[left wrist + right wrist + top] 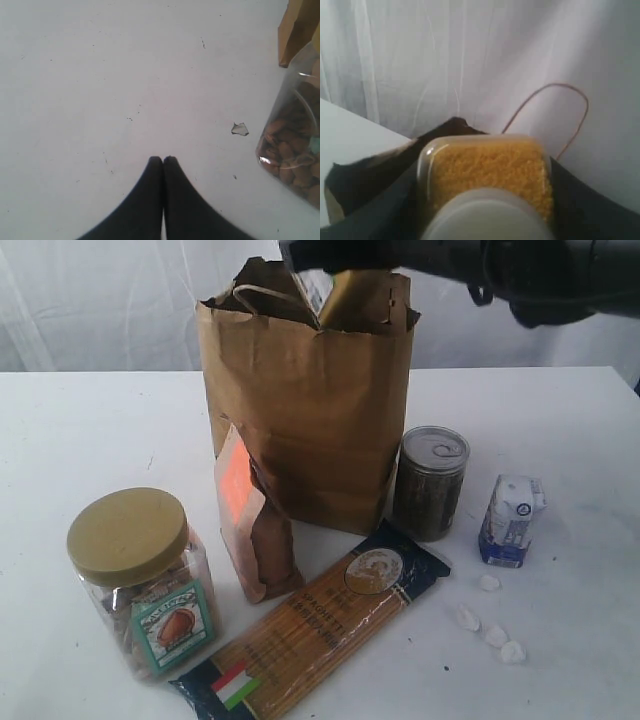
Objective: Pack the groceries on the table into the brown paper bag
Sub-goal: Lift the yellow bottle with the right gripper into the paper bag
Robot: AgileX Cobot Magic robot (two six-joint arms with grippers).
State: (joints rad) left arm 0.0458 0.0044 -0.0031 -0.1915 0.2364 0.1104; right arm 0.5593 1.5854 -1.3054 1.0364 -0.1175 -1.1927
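The brown paper bag (305, 410) stands upright at the middle of the table (80, 440). Above its open mouth my right gripper (335, 258) is shut on the white-capped yellow-grain bottle (350, 298); in the right wrist view the bottle (487, 170) fills the space between the dark fingers (375, 200). On the table lie the gold-lidded jar (140, 580), brown pouch (255, 525), spaghetti pack (315, 625), dark tin (430, 482), white-blue carton (512, 520) and white lumps (490, 625). My left gripper (163, 159) is shut and empty over bare table beside the jar (295, 150).
A white curtain (100, 300) hangs behind the table. One twisted bag handle (560, 100) arches up beyond the bottle. A small scrap (240, 129) lies on the tabletop near the jar.
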